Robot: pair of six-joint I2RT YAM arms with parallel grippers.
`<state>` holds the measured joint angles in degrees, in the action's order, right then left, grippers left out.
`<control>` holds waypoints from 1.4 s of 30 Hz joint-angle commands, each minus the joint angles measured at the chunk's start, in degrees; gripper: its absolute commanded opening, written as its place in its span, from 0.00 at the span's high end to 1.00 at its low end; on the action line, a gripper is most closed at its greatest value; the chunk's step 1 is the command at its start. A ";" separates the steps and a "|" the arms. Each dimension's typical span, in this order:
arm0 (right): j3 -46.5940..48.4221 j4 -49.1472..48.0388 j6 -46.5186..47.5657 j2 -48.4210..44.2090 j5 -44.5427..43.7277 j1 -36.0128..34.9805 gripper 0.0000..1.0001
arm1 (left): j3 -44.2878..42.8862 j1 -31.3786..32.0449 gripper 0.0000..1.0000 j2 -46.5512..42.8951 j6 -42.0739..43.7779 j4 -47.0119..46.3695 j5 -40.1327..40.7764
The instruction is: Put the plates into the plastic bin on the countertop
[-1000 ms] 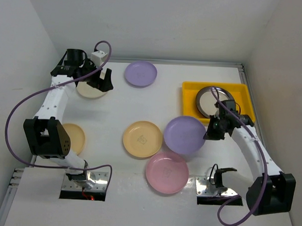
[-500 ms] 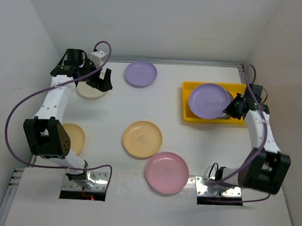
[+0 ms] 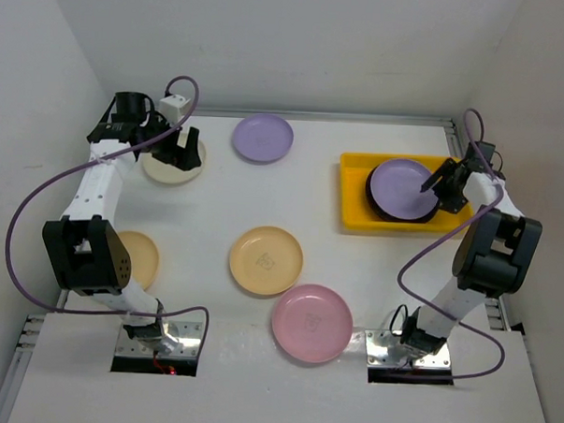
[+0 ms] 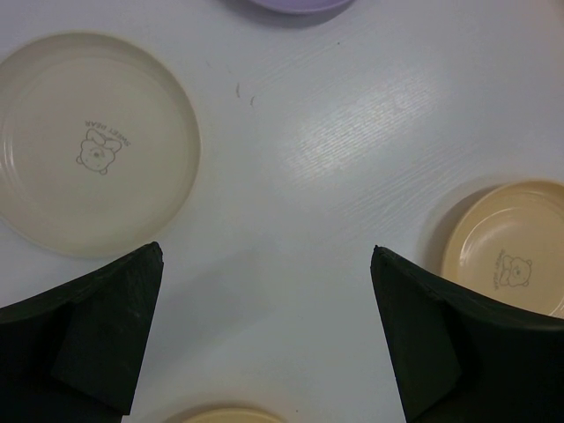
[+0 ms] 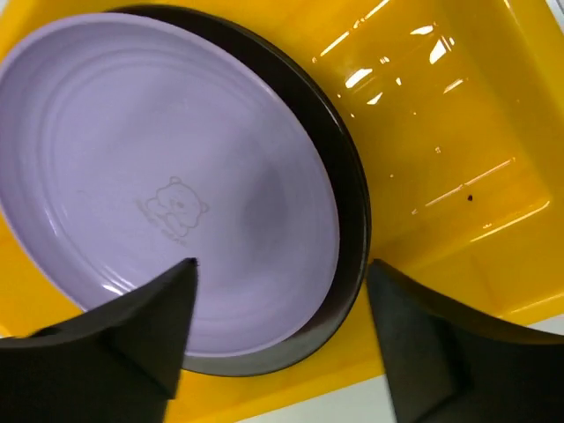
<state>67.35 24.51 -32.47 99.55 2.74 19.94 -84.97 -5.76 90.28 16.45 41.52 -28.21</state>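
The yellow plastic bin stands at the right of the white countertop. In it a lilac plate lies on a dark-rimmed plate. My right gripper hovers open over their right edge, holding nothing. In the right wrist view the lilac plate lies below the open right gripper. My left gripper hangs open above a cream plate. In the left wrist view the cream plate lies ahead and left of the open left gripper.
Loose on the countertop lie a second lilac plate at the back, a pale orange plate in the middle, a pink plate near the front, and another pale orange plate half hidden behind the left arm. Walls close three sides.
My right arm carried the lilac plate from the middle of the table to the bin, set it on the dark-rimmed plate and opened. The left gripper shifted slightly left.
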 commanded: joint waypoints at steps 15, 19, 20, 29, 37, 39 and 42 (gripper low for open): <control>-26.97 8.10 12.62 -33.26 8.95 -36.08 0.47 | 3.49 -0.83 0.00 -3.44 1.13 -0.03 0.17; -36.23 4.93 5.16 -36.08 8.07 -44.81 0.34 | 5.07 -0.31 0.00 -5.28 1.13 -0.03 -0.36; -38.85 4.15 4.53 -36.61 8.15 -45.69 0.31 | 5.60 -0.31 0.00 -5.29 1.13 -0.03 -0.36; -46.08 -0.42 -4.70 -36.27 2.45 -57.65 0.66 | 7.36 -0.31 0.00 -7.84 1.13 -0.03 -0.36; -34.85 12.12 3.87 -40.21 -5.21 -57.57 1.00 | 8.42 -0.31 0.00 -8.98 1.66 -0.03 0.87; -29.05 16.15 7.59 -44.08 -5.81 -56.60 1.00 | 8.42 -0.31 0.00 -8.98 1.66 -0.03 0.87; -18.95 20.04 11.02 -47.25 -9.41 -52.04 1.00 | 7.89 -0.31 0.00 -8.29 2.19 -0.03 0.87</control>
<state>39.33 40.97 -26.55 56.05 -1.37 -35.24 -76.90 -5.98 83.55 17.74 41.93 -27.20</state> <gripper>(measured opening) 0.020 0.997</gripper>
